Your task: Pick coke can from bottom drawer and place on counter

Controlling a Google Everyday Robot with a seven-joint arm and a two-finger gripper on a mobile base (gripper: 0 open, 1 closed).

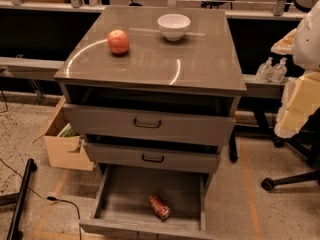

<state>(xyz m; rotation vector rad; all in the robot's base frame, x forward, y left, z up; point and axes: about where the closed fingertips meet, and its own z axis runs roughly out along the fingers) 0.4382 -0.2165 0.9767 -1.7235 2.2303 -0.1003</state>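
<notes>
The coke can (159,207) is red and lies on its side on the grey floor of the bottom drawer (130,196), towards its front right. The drawer is pulled out wide. The two upper drawers with black handles stand slightly open above it. The counter (200,64) is the glossy grey-brown top of the cabinet. My gripper is in view. It is the white and pale-yellow bulky shape (302,84) at the right edge, at counter height, well away from the can.
An orange-red apple (118,41) and a white bowl (174,26) stand on the back of the counter. A cardboard box (62,144) sits left of the cabinet. A chair base (287,179) is at the right. A black pole (20,199) and cable lie on the floor at left.
</notes>
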